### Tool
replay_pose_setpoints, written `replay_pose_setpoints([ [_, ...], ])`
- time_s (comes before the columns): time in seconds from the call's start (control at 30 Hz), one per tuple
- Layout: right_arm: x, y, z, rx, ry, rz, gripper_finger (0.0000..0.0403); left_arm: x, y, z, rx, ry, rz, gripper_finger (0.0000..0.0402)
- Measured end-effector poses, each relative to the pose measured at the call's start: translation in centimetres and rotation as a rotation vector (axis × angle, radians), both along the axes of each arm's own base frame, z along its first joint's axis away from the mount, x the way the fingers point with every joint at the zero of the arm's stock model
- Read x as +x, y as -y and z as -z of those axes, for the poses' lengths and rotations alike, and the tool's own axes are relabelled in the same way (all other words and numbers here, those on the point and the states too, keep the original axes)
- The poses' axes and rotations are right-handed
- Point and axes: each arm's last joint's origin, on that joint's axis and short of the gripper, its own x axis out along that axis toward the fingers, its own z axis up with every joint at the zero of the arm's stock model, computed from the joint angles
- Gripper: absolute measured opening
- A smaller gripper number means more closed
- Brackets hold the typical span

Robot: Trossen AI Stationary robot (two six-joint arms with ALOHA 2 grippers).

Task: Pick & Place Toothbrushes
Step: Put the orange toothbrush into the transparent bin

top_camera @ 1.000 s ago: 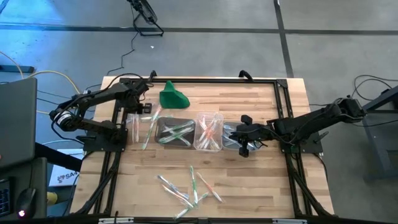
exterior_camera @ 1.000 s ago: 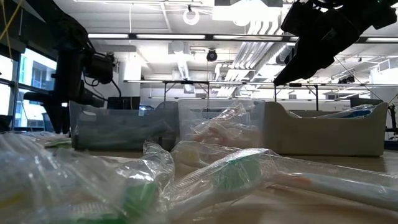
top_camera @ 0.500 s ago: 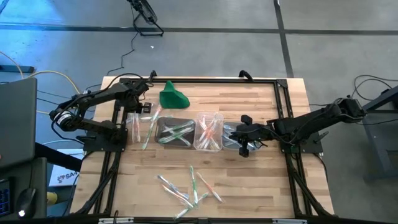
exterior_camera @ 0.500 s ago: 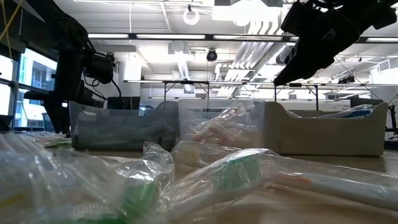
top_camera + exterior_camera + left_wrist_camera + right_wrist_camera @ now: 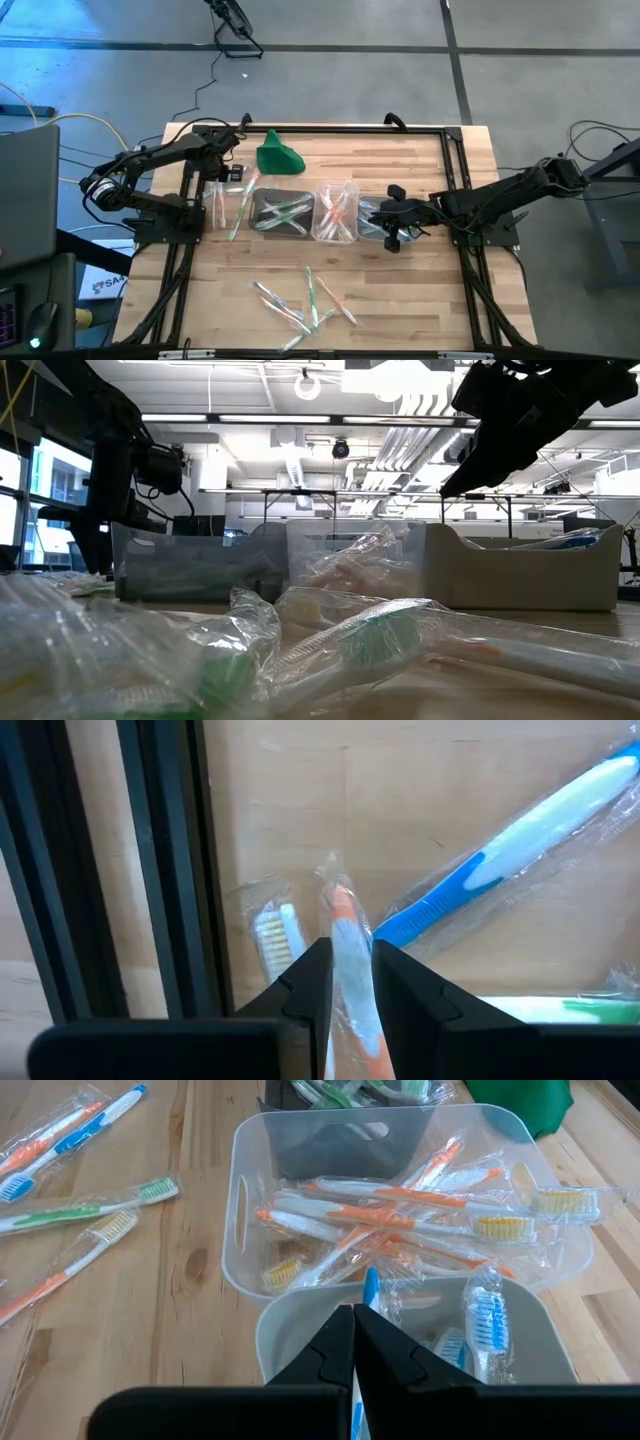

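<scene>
**Light, slick, wrapped brushes: pinch them mid-handle**

You are working with toothbrushes sealed in thin clear sleeves, so expect them to be featherlight, stiff along the handle and slippery at the film. The left hand [image 5: 350,982] is pinching an orange-and-white toothbrush [image 5: 347,935] low on its handle, beside the desk's [image 5: 400,290] left frame rail; a blue toothbrush [image 5: 520,840] and another wrapped one with whitish bristles [image 5: 272,932] are lying just beside it on the wood. The right hand [image 5: 353,1342] is hanging over the blue-brush tub [image 5: 530,1345] with its fingers pressed together, empty, above a blue wrapped toothbrush [image 5: 369,1292]. Next to it, the orange-brush tub [image 5: 250,1220] is holding a crossed heap, and the green-brush tub [image 5: 279,211] is sitting beyond. More loose toothbrushes [image 5: 300,298] are lying scattered near the desk's front edge.

Take each one across the handle's middle, not the loose sleeve end, since the film will probably slide or crumple. Little squeeze should be needed; the plastic is likely to flex slightly but not break.
</scene>
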Motion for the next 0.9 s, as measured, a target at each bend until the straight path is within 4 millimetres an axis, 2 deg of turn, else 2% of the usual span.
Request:
replay_pose_setpoints([
  [0.9, -0.05, 0.0, 0.06, -0.002, -0.008, -0.001, 0.0003, 0.34, 0.13, 0.0, 0.023, -0.002, -0.021, 0.0068],
])
